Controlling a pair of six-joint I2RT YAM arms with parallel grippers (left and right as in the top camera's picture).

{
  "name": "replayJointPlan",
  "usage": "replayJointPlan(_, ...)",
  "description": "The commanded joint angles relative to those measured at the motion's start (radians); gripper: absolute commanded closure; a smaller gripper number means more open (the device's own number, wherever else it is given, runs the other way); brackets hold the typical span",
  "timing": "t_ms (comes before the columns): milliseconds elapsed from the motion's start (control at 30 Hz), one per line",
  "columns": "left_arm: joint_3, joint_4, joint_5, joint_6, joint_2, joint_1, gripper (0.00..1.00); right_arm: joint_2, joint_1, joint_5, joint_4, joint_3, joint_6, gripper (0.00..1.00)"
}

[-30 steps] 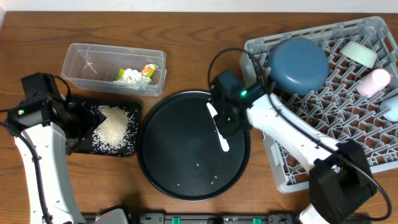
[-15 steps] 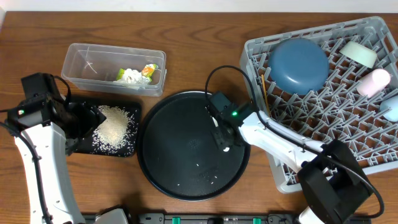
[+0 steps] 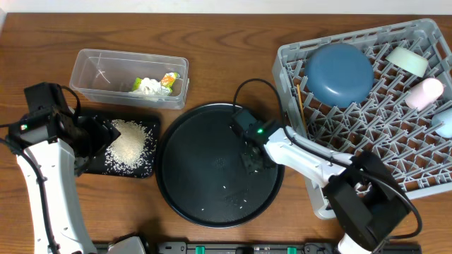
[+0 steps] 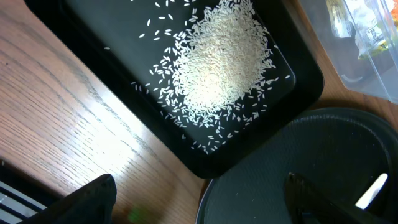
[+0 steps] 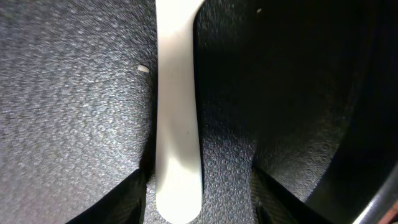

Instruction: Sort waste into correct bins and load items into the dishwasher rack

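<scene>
My right gripper (image 3: 251, 151) is low over the large round black tray (image 3: 205, 176). It is open, and its fingers (image 5: 198, 182) straddle the end of the white plastic spoon (image 5: 177, 112), which lies flat on the tray. The spoon's tip also shows in the left wrist view (image 4: 371, 191). My left gripper (image 3: 95, 137) is open and empty (image 4: 199, 202) by the shallow black tray (image 3: 95, 169), which holds the rice heap (image 3: 131, 144). The clear tub (image 3: 95, 70) holds the tissue (image 3: 148, 86) and the wrapper (image 3: 169, 79). The rack (image 3: 353, 37) holds the blue plate (image 3: 339, 73), the green bowl (image 3: 406, 60), cups (image 3: 424, 92) and chopsticks (image 3: 301, 102).
A few stray rice grains (image 3: 233, 201) lie on the round tray. The rack's left wall stands close to the right arm. Bare wooden table (image 3: 226, 42) shows behind the tray and in front of the left arm.
My right gripper has come down over the spoon and now covers it from above. The spoon has stayed on the round tray. The left arm has not moved.
</scene>
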Motion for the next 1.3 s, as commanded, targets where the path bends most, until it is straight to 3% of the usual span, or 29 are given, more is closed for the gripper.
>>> replayJointPlan(0,-0.006,-0.005,-0.013,0.006,0.003,0.005,0.13,0.018,0.014,0.010,0.006,-0.006,0.020,0.50)
replayJointPlan(200,-0.006,-0.005,-0.013,0.006,0.003,0.005,0.13,0.018,0.019,0.010,0.023,-0.006,0.035,0.56)
replayJointPlan(533,-0.006,-0.005,-0.013,0.006,0.003,0.005,0.13,0.018,0.026,0.011,0.073,-0.006,0.034,0.57)
replayJointPlan(1267,-0.006,-0.005,-0.013,0.006,0.003,0.005,0.13,0.030,0.051,0.011,0.079,-0.006,0.023,0.77)
